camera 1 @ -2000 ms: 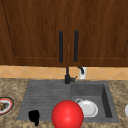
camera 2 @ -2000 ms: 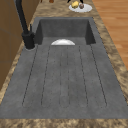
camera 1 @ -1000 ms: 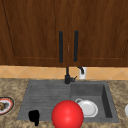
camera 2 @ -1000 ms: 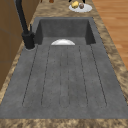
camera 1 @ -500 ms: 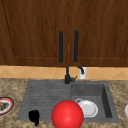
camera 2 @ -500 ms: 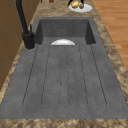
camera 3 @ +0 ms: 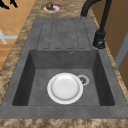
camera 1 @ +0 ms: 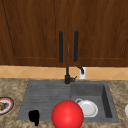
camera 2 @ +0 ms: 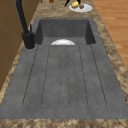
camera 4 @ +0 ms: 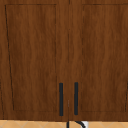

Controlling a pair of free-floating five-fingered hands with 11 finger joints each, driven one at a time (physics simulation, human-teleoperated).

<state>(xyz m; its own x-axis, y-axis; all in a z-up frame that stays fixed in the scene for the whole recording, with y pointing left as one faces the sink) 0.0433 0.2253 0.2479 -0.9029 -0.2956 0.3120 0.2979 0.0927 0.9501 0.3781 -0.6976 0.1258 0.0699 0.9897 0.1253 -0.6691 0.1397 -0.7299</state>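
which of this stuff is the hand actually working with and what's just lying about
By the hand: plate with a yellow and a brown item, right of the sink.
Lying about: white plate in the basin, food plate left of the sink, faucet.

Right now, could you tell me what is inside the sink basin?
A white plate lies flat on the floor of the sink basin, beside the drain. What lies under the plate is covered. In the front view a red ball hides the basin's front left corner.
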